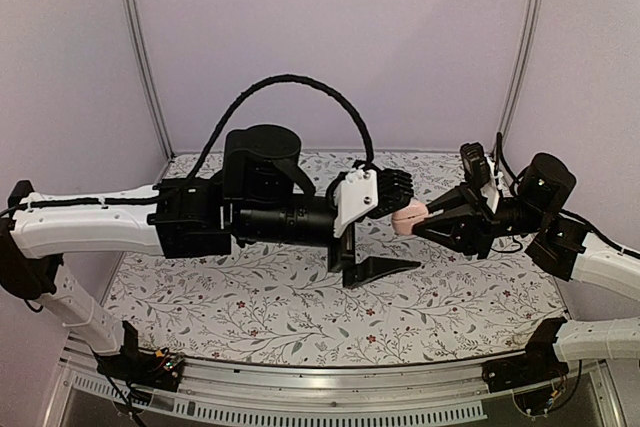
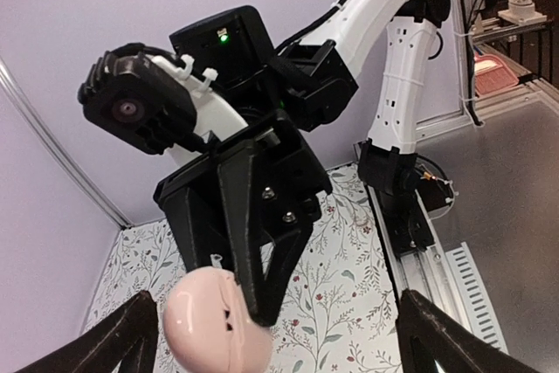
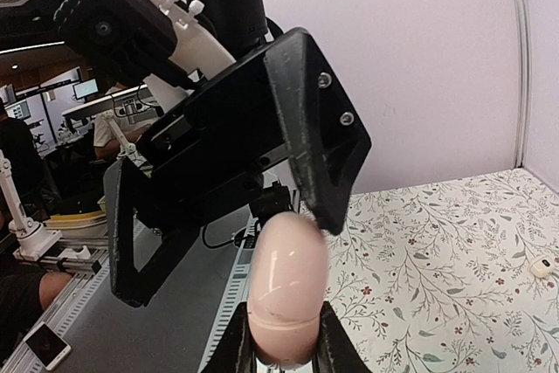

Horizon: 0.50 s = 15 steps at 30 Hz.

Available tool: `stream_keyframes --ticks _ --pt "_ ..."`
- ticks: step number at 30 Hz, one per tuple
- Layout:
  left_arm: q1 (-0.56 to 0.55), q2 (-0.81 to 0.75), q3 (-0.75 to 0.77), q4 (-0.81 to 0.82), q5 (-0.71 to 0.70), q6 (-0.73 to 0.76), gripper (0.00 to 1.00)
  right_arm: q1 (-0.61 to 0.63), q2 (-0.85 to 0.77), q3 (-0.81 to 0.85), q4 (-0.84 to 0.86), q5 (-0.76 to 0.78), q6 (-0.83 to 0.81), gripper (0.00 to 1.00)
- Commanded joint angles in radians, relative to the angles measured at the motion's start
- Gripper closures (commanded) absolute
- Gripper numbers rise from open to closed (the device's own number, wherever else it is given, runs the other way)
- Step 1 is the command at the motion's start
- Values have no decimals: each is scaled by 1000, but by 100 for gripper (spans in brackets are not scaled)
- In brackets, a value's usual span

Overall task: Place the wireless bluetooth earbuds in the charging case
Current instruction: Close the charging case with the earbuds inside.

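Right up against the right wrist lens sits the charging case (image 3: pixel 286 290), a smooth pale pink pebble with a fine seam running round it and the lid looking closed. The right gripper (image 3: pixel 286 342) has its two fingers pressed in on the lower end of it, so it is a firm pinch. And facing it, the left gripper (image 3: pixel 229 261) is spread wide with nothing between its black fingers. One chunky finger (image 3: pixel 321 150) comes down just beside the top of the case, while the other stands well off to the side. Whether that near finger actually touches the pink shell cannot be told from here. From above, both arms reach in towards the middle and meet nose to nose, and the case is held up in the air over the flowered tablecloth (image 1: pixel 260 297), not resting on it. The left wrist view agrees, with its own fingertips far apart at the bottom corners. There the pink case sits low in the picture, gripped by the dark jaws opposite. Out on the cloth at the far right of the right wrist view lies a small pale object (image 3: pixel 543 265), too tiny to identify.
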Motion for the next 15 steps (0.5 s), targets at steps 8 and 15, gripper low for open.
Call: stream_keyframes --ticks 8,15 --pt "-89 7 18 -65 -43 93 7 -4 -6 25 7 53 -3 100" --pt "-127 32 28 -95 -126 141 9 -4 -5 26 10 53 0 100"
